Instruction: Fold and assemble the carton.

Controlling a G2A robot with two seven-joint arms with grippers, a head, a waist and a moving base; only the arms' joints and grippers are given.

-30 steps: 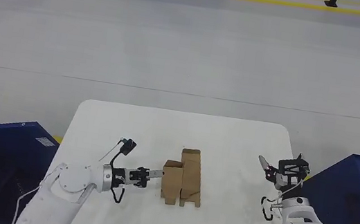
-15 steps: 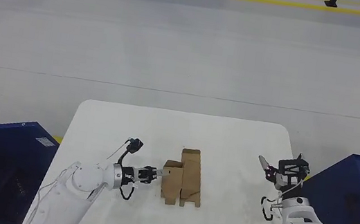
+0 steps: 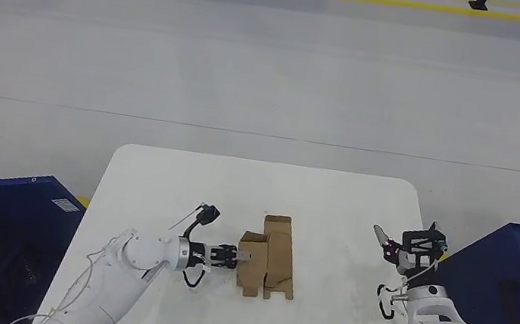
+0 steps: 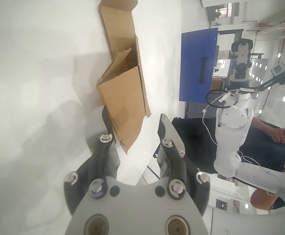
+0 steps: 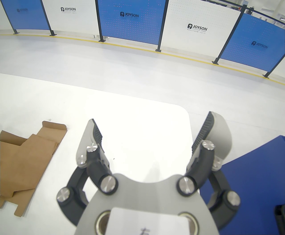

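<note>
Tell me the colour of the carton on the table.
Plain brown cardboard, no pattern; the carton shows best in the left wrist view.

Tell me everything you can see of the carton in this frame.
The carton is plain brown cardboard, not yet assembled: a partly erected box lying near the middle of the white table, with tabbed flaps at its ends and several panels folded up on the side facing the left gripper. That gripper's open fingers straddle the raised panels' edge; whether they touch it cannot be told.

One carton (image 3: 268, 256), one table (image 3: 186, 181), two claws: left claw (image 3: 230, 256), right claw (image 3: 408, 241).
</note>
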